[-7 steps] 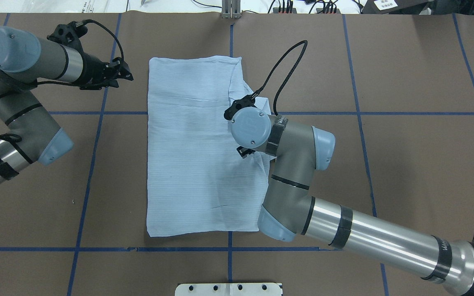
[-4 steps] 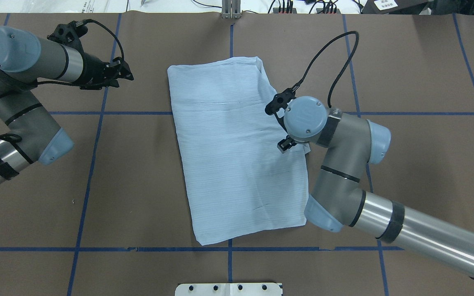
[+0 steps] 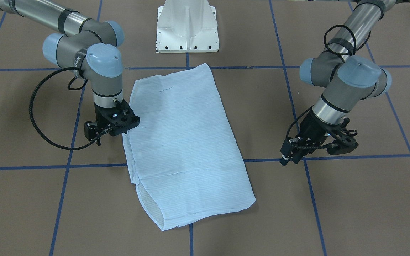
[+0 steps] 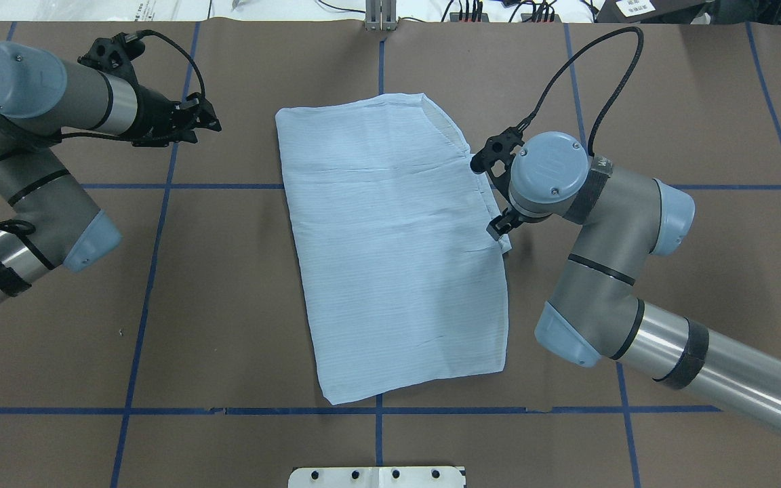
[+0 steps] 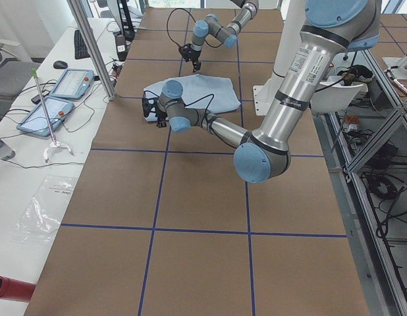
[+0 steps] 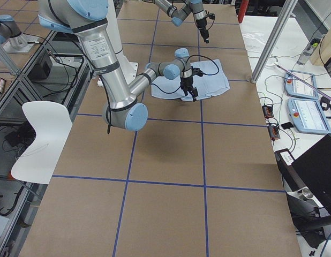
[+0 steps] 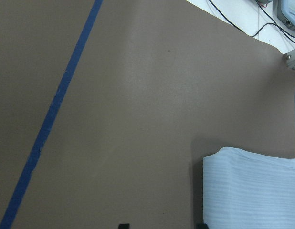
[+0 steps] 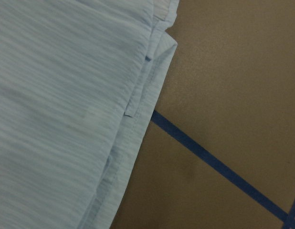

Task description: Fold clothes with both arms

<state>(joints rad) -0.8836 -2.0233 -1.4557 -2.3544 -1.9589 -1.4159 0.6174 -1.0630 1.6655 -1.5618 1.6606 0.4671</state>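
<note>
The pale-blue striped shirt (image 4: 390,251) lies folded into a long rectangle at the table's middle, slightly skewed; it also shows in the front view (image 3: 183,142). My right gripper (image 4: 501,218) hangs over the shirt's right edge, about halfway along it (image 3: 114,129). Its wrist view shows the layered shirt edge (image 8: 57,109) on the brown table and no fingers; it appears open and empty. My left gripper (image 4: 211,120) is open and empty, well to the left of the shirt (image 3: 290,156). Its wrist view shows a shirt corner (image 7: 252,191).
The brown table cover carries blue tape lines (image 4: 160,186). The white pedestal base (image 3: 187,28) stands at the robot's side of the table. Tablets and cables (image 5: 58,99) lie on a side bench beyond the table's far edge.
My right gripper dragged the shirt to the right and turned it slightly. It then moved on to the right while the shirt stayed. The left arm has not moved.
</note>
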